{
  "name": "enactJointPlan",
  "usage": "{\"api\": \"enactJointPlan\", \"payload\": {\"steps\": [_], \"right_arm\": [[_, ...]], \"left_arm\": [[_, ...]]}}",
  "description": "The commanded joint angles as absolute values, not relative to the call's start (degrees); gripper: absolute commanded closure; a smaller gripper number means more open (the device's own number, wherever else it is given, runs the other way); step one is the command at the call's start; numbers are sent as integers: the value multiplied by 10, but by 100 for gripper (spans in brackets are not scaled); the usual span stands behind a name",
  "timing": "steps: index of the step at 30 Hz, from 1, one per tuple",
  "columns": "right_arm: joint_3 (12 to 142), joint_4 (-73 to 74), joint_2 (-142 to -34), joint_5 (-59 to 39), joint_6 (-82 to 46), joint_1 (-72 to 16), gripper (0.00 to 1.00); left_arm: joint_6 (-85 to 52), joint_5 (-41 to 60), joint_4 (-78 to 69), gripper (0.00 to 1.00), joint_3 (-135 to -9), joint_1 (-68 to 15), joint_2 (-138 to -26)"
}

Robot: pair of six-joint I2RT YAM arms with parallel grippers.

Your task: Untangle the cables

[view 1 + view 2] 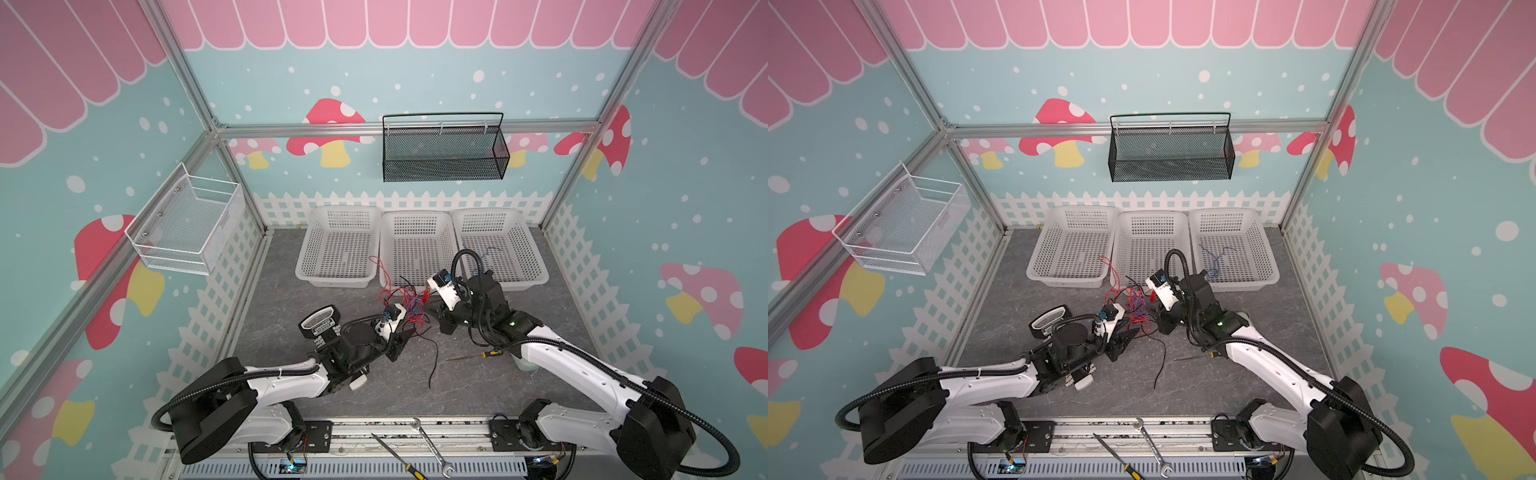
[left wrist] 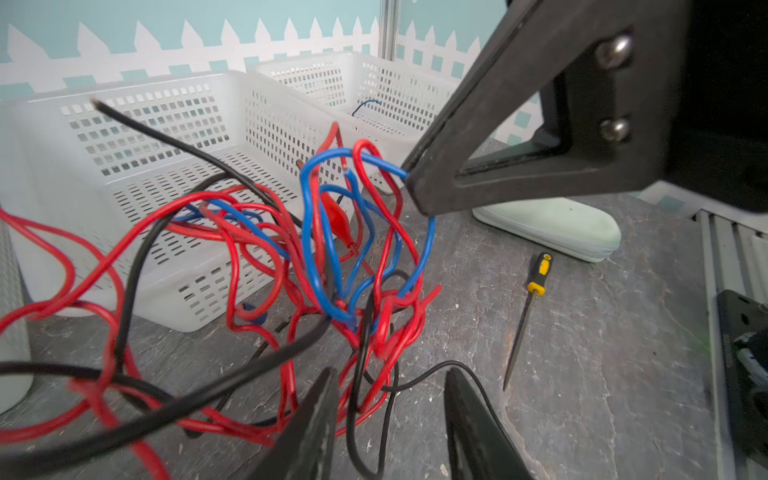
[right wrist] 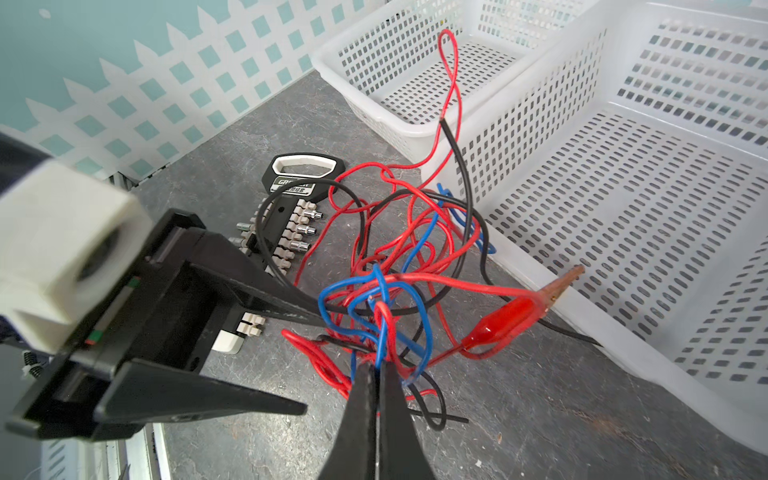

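Taking 12 o'clock as toward the baskets in both top views, the cables (image 1: pixel 405 301) hung as a red, blue and black clump over the middle of the table (image 1: pixel 291 299). Their long axis ran roughly 12 to 6, with one black strand trailing on toward 6. The right end effector (image 3: pixel 377 365) stood at their 3 o'clock, tips together and clamped on blue and red strands. The left end effector (image 2: pixel 390 372) sat at their 8 o'clock, tips apart with loose strands between them, so we judged it free to draw one away. A blue cable (image 1: pixel 1214 259) lay alone in the basket (image 1: pixel 1246 286) at 1 o'clock.
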State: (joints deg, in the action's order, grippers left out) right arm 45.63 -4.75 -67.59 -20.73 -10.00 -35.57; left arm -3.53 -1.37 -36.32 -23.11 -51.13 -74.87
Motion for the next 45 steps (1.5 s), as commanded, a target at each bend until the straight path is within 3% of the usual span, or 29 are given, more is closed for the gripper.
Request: {"api": "enactJointPlan", "payload": {"steps": [1, 9, 15, 24, 34, 45], "right_arm": [[475, -25, -670, -237, -106, -356, 100], [475, -23, -664, -241, -110, -355, 100], [474, -32, -656, -183, -115, -355, 100], [470, -129, -660, 78, -127, -354, 100], [444, -174, -654, 165, -130, -353, 100], [445, -193, -663, 225, -148, -344, 100]], "left_arm": [[-22, -55, -390, 67, -243, -517, -765], [-22, -93, -417, 100, -237, -520, -781], [-27, -109, -425, 100, -223, -520, -776], [-30, -145, -323, 100, -188, -520, -694], [-21, -220, -208, 100, -149, -506, -549], [-51, -246, -160, 100, -154, -457, -519]]}}
